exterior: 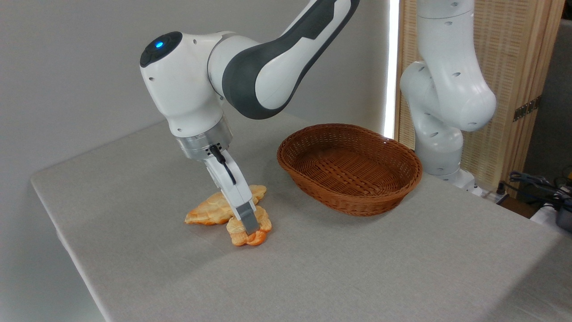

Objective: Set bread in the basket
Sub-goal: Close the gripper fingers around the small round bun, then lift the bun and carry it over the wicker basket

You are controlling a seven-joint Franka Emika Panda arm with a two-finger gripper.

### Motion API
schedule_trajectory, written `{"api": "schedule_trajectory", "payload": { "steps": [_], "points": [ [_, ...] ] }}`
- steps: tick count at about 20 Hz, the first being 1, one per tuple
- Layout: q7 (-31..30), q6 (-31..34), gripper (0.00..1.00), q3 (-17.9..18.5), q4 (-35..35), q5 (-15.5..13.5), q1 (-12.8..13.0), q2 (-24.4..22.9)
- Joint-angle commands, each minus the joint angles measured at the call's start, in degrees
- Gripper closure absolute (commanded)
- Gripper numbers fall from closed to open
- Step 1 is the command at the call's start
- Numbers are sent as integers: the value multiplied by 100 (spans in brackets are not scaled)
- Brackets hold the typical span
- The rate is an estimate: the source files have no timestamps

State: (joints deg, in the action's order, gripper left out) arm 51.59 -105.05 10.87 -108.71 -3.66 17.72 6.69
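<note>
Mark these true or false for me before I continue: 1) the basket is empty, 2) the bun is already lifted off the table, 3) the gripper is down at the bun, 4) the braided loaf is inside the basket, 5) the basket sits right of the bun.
1) True: the basket holds nothing.
2) False: the bun is on the table.
3) True: the gripper is down on the bun; whether its fingers have closed cannot be told.
4) False: the braided loaf lies on the table, touching the bun.
5) True.
</note>
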Motion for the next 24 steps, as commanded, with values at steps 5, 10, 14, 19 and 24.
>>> {"api": "schedule_trajectory", "payload": {
  "steps": [5,10,14,19,24],
  "points": [
    [-52,28,58,21,17,-47,21,-545],
    [-834,256,58,-146,-18,-47,38,-1055],
    [-1071,652,55,-111,-176,-38,30,-1582],
    [-1397,1056,53,-102,-747,23,30,-2267],
    [-1424,1285,51,-85,-1529,41,-23,-2839]
  ]
}}
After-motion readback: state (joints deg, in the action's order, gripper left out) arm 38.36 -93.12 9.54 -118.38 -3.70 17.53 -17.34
